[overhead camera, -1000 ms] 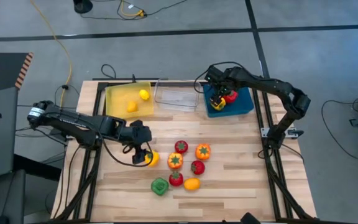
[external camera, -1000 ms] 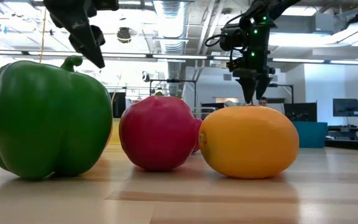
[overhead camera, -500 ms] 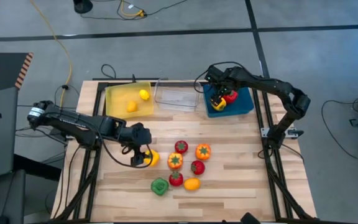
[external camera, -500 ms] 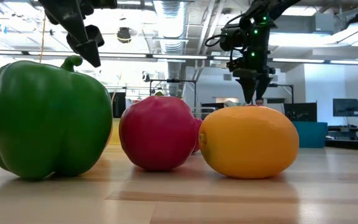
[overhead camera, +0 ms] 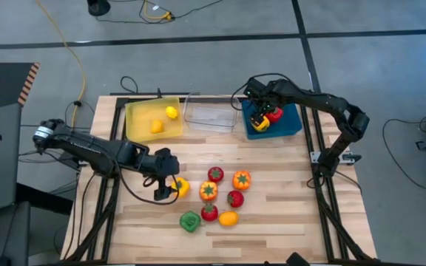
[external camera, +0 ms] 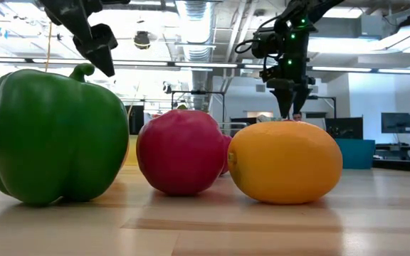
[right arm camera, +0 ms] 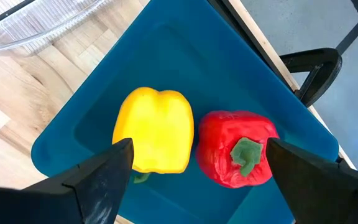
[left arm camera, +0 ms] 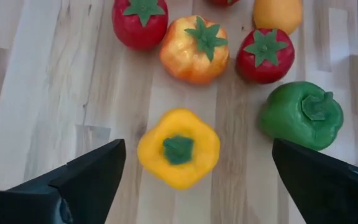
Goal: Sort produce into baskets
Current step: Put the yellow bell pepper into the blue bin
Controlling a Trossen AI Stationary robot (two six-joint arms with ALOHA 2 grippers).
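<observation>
Spreading its fingers wide over the last second, the left gripper (left arm camera: 194, 180) now hangs right above the yellow pepper (left arm camera: 178, 148), which sits untouched on the table (overhead camera: 287, 214) just beside the loose cluster of produce. That looks like the set-up for a grasp, not yet made. The right gripper (right arm camera: 194, 180) stays wide and empty over the blue bin (right arm camera: 166, 56), where two peppers already lie.
</observation>
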